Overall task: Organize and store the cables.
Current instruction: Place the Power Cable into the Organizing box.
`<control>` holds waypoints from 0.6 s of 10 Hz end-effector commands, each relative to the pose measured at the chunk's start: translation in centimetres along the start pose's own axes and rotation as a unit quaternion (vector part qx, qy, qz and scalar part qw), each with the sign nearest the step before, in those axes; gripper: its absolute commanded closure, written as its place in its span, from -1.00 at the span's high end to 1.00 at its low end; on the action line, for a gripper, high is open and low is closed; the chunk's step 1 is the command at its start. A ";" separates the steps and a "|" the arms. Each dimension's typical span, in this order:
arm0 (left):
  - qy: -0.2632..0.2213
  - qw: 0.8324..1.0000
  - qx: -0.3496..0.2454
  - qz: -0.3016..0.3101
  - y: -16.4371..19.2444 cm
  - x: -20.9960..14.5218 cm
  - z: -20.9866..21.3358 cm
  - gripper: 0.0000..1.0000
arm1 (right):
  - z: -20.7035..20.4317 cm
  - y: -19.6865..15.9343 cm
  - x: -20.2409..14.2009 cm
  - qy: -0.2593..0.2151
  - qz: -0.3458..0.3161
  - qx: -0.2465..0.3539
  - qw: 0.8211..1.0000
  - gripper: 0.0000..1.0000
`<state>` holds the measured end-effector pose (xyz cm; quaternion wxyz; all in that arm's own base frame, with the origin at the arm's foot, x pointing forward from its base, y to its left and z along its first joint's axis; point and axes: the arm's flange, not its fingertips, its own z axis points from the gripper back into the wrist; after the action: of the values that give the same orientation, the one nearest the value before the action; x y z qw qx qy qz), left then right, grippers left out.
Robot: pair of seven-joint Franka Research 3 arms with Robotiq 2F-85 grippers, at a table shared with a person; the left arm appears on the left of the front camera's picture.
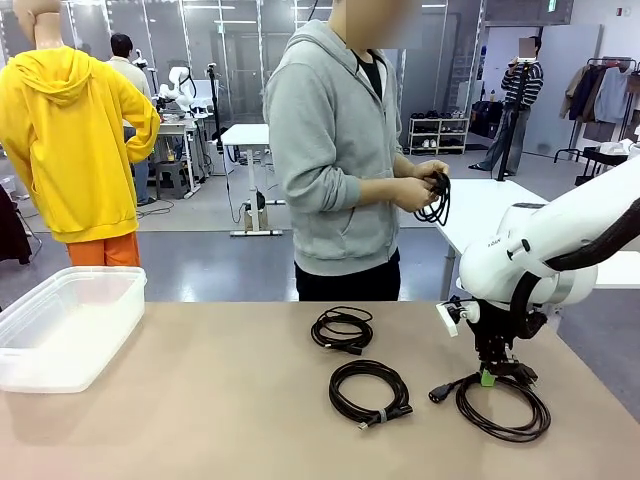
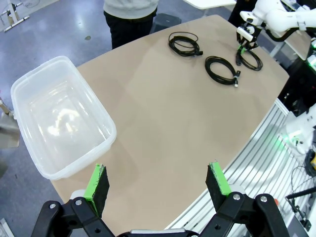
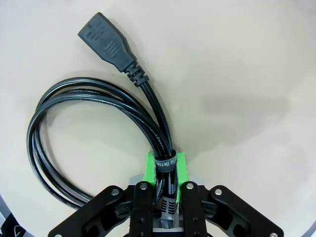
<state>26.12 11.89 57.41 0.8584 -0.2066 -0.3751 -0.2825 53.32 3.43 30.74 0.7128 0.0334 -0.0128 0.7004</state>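
Gripping a tied coil (image 3: 37,138) at its tie (image 3: 165,163), the right gripper (image 3: 166,169) is clamping its green pads (image 3: 150,170) on the cords running between the fingers. The tie's white print is too small to read. That coil is lying flat on the table (image 1: 200,400) near its right edge, with its plug (image 3: 106,42) pointing left. A middle coil (image 1: 335,392) and a far coil (image 1: 345,345) are lying apart to its left. The person's hands (image 1: 412,190) are holding a fourth coil (image 1: 436,205). The left gripper (image 2: 158,180) is hanging open over the near edge beside the bin (image 2: 111,133), with bare tabletop between bin and coils.
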 end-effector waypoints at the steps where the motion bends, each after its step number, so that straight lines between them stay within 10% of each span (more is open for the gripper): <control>1: -0.002 1.000 -0.004 -0.005 -0.1 0.0 0.1 1.00 | 3.3 0.4 0.4 0.003 -0.025 0.019 1.000 -1.00; 6: -0.002 1.000 -0.004 -0.005 -0.1 0.0 0.1 1.00 | 10.4 1.6 3.2 0.018 -0.090 0.049 0.995 -1.00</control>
<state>26.12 11.89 57.41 0.8584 -0.2066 -0.3751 -0.2825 51.71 4.84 41.23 0.7577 0.0538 0.0319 0.6496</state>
